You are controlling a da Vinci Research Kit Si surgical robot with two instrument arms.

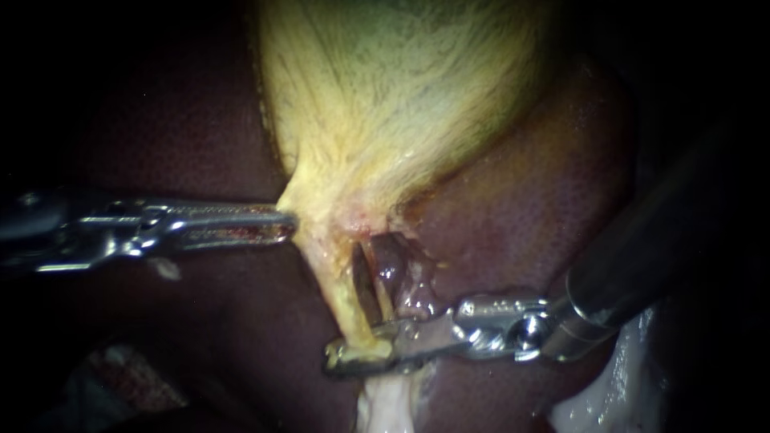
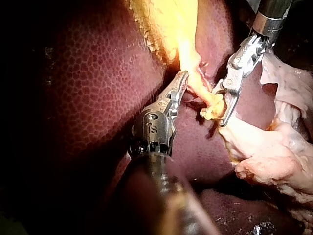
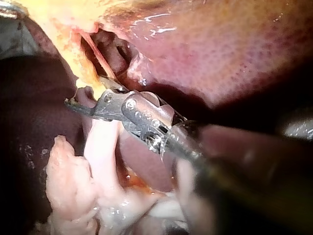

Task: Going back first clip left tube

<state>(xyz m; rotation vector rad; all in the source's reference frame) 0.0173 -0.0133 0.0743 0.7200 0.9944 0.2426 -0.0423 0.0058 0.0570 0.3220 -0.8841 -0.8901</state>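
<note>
**Right instrument clamped low on the left tube, left instrument holding the neck taut**

Nearest the endoscope, a flap of pale tissue [image 1: 385, 405] hangs below the working area. Just above it the right instrument [image 1: 343, 358] comes in from the right, and its jaws stand narrowly together across the lower end of the left tube [image 1: 343, 297], with yellow tissue filling the slim gap between them. They look closed on the tube itself. No clip can be made out apart from the metal of the jaws, so I cannot say whether one is seated.

The left tube runs up from there as a yellow strand. A darker second tube [image 1: 391, 265] lies just beside it — the window between the two is open, which is probably why the jaws could reach around one strand alone.

Further up, the left instrument [image 1: 290, 223] enters from the left, its jaws shut on the edge of the gallbladder [image 1: 385, 96] where it narrows. That grip appears to pull the neck sideways — keeping the tube stretched and clear of the liver [image 1: 545, 208] behind.

Judging by the task, releasing and backing out straight along the shaft comes next.
</note>
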